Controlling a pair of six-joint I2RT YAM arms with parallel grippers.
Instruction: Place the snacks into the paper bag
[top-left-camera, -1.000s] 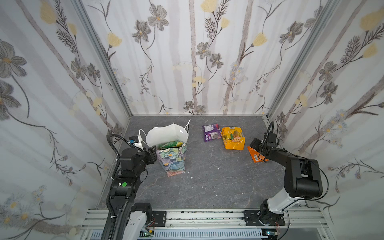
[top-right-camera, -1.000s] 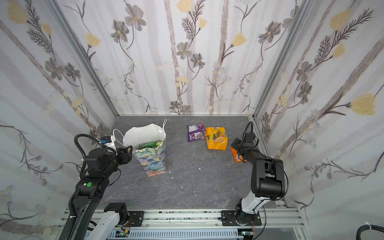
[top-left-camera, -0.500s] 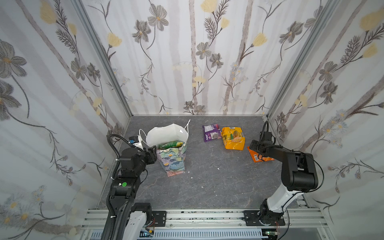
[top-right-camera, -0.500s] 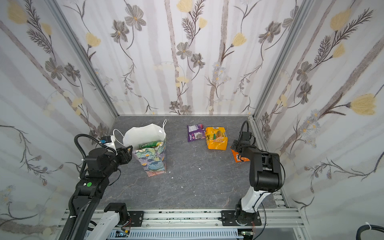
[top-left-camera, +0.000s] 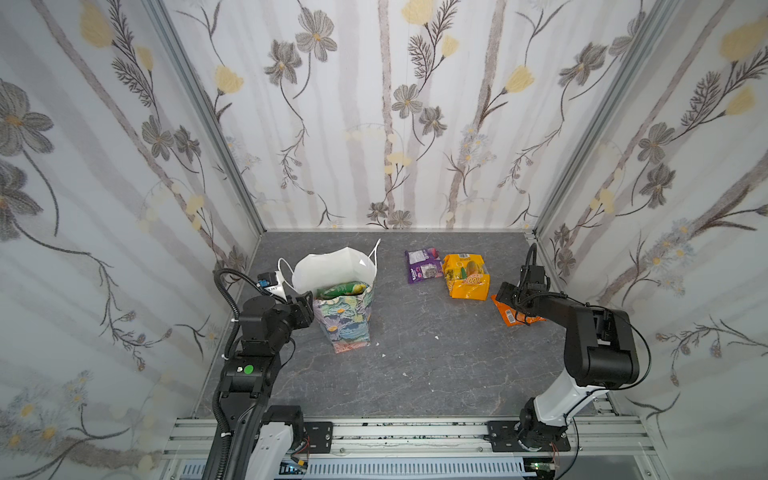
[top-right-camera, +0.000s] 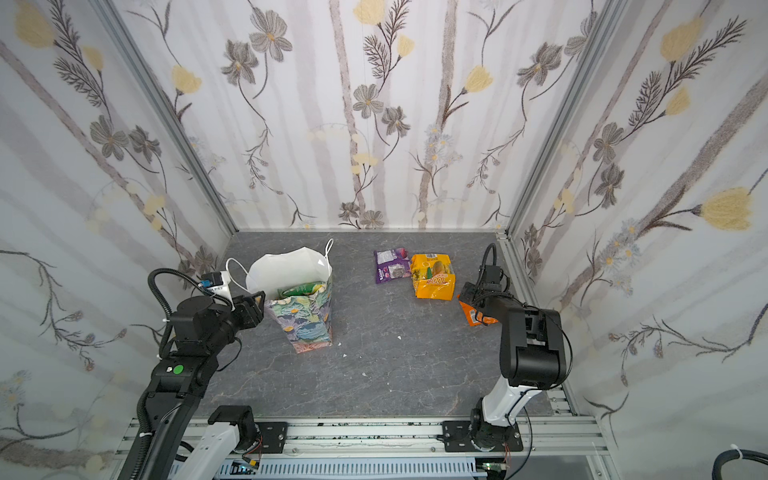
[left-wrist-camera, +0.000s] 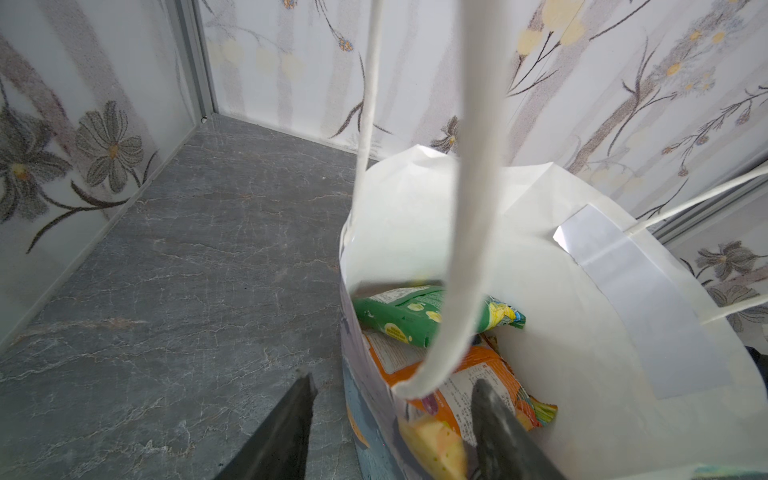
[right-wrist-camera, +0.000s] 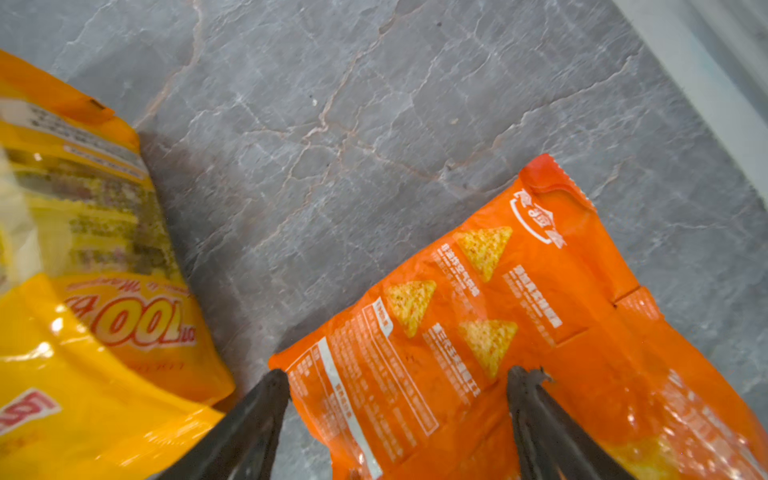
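Tabletop (top-left-camera: 415, 365): grey stone-look slab. Three snacks lie loose at centre right in both top views, and others are already bagged. I judge the step in hand to be the pick-up of the orange packet. The next move calls for a short drop, a firm close across the crinkly film, then a lift and carry leftward to the bag mouth.

Paper bag (top-left-camera: 345, 324): stands upright left of centre in both top views, floral outside, white inside, mouth open. It looks fairly full.

Right arm: base at lower right of a top view, elbow raised, forearm reaching up and left, wrist low over the orange packet.

Left arm: base at lower left, folded upward, wrist turned right against the bag's left side.

Yellow packet (top-left-camera: 465, 276): flat on the tabletop, upper left of the orange one, a strip of tabletop between them.

Orange packet (right-wrist-camera: 478, 311): flat on the tabletop, near the right wall in both top views, printed back up, one end under the right wrist.

Purple packet (top-left-camera: 423, 266): just left of the yellow one, touching or nearly so.

Green packet (left-wrist-camera: 411, 316): inside the bag, lying on top of another orange one.

Right pincer (right-wrist-camera: 399, 380): spread wide, left tip at the orange packet's left edge, right tip over its middle, gripping nothing.

Left pincer (left-wrist-camera: 394, 378): partly open, one finger outside the bag wall and one inside. No pinch on the paper is visible.
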